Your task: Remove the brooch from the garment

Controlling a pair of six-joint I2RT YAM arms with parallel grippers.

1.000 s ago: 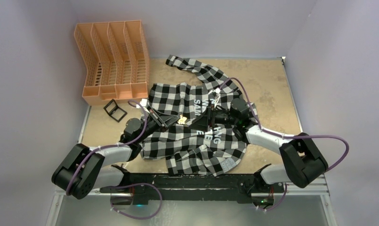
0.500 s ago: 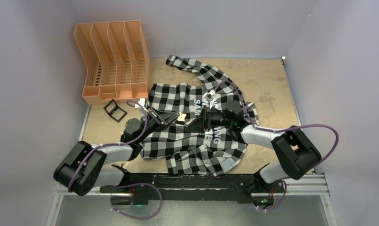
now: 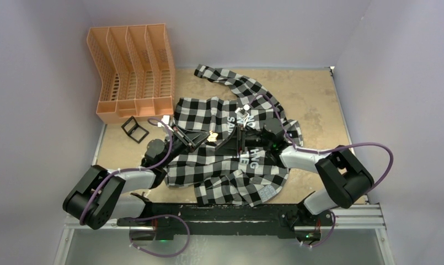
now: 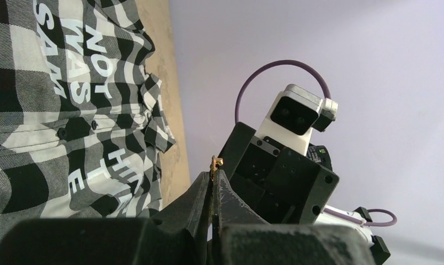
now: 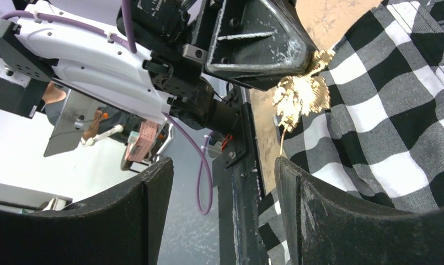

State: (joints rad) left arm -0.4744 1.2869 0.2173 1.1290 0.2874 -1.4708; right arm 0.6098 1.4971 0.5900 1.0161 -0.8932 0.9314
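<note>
Top external view: the checked shirt (image 3: 230,171) lies spread on the table (image 3: 313,105). Over its middle, the left claw (image 3: 207,139) is pressed together on the small gold brooch (image 3: 212,137), pinching it by one edge above the cloth. The right claw (image 3: 226,144), fingers spread wide, faces the brooch from just beside it.

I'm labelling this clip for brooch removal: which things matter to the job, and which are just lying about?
Job: brooch, pinched in the left end effector; shirt; right end effector, open.
Lying about: orange rack; black frame.
</note>
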